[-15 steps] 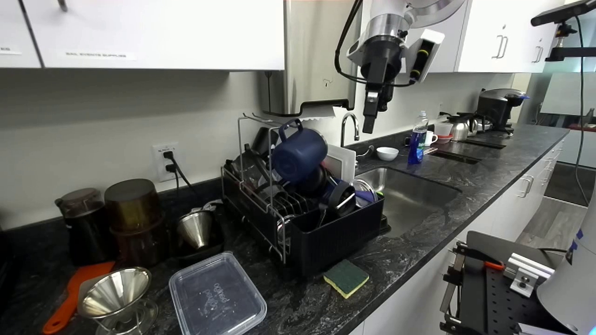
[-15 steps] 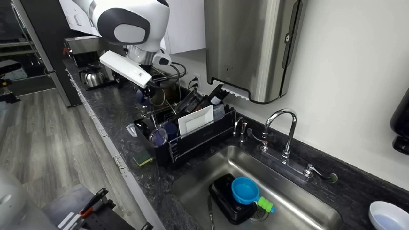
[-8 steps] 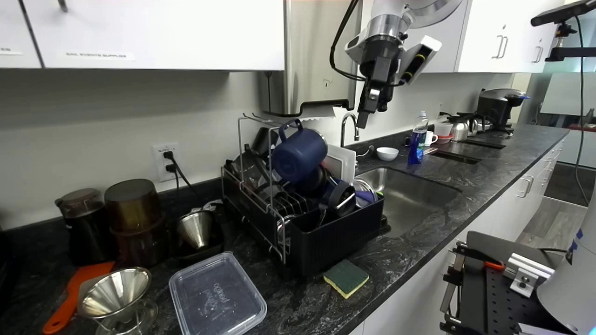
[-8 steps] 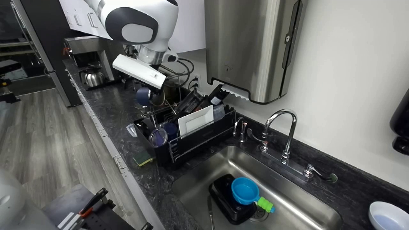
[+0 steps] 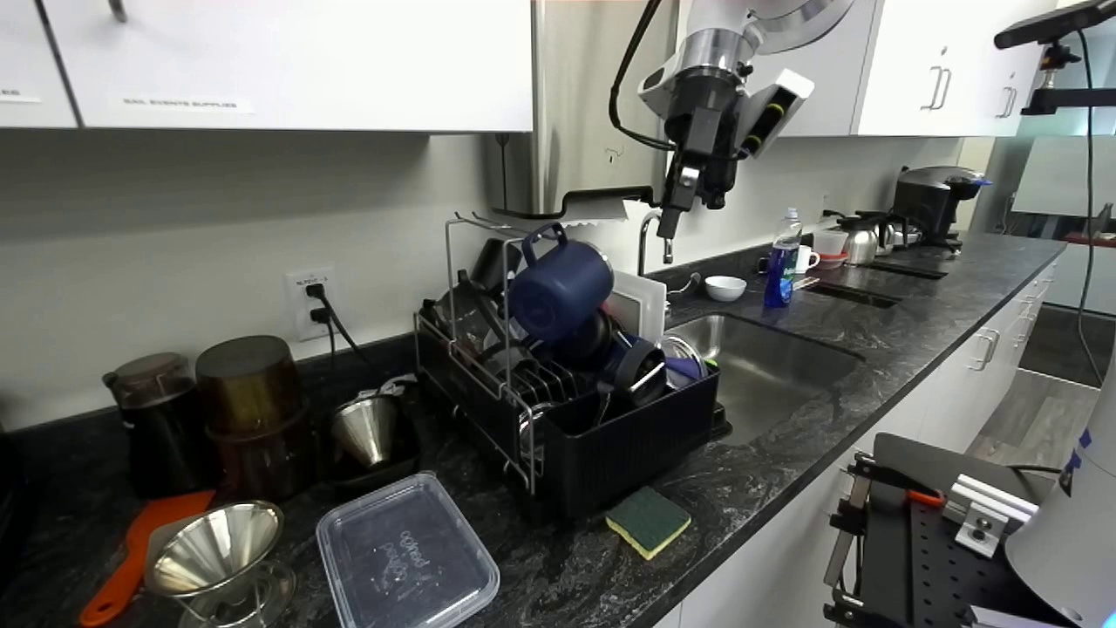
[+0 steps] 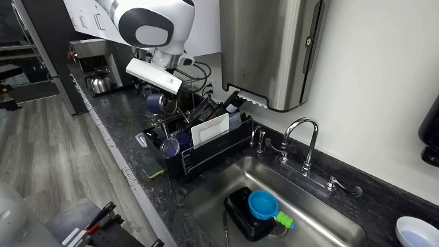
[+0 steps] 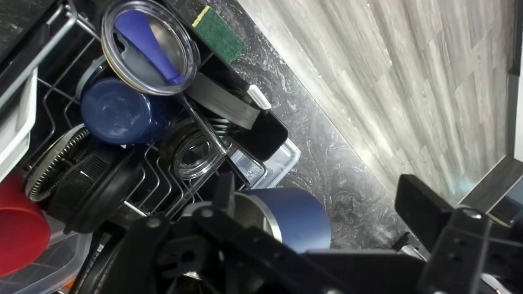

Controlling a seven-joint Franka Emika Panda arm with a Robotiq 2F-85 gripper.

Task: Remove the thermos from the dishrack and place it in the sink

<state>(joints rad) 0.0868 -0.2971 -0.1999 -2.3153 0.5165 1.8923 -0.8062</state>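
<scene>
The dish rack [image 6: 221,143] is crammed. On top, tipped on its side next to the rack's tall wire frame [image 5: 450,283], lies the blue thermos mug [image 5: 561,292], its handle uppermost. The gripper [image 7: 320,196] hangs near it, spread wide; the wrist view puts the mug between its two sides, while an exterior view shows a gap between gripper and mug. Below, a second blue cup [image 7: 116,111] sits bottom up beside a round clear lid [image 7: 173,38], and a white square plate [image 6: 210,130] stands on edge along the sink side. A black plastic container [image 6: 202,112] leans farther back, and the wrist view catches a red vessel [image 7: 20,230].

In the sink [image 6: 303,211], a blue dipper [image 6: 263,204] with a green handle rests on a black tray [image 6: 241,219], close to the gooseneck faucet [image 6: 310,149].

The counter [image 5: 741,471] is dark and marbled. A green and yellow sponge [image 5: 648,519] lies just beside the rack, with a clear lidded container [image 5: 408,554] and a steel cone [image 5: 215,549] farther along. Past the sink stand a white bowl [image 5: 724,289] and a bottle of blue dish soap [image 5: 782,262]. A steel towel dispenser [image 6: 264,51] hangs on the wall, white cabinets [image 5: 261,61] run overhead, and the floor [image 6: 58,144] is grey plank
</scene>
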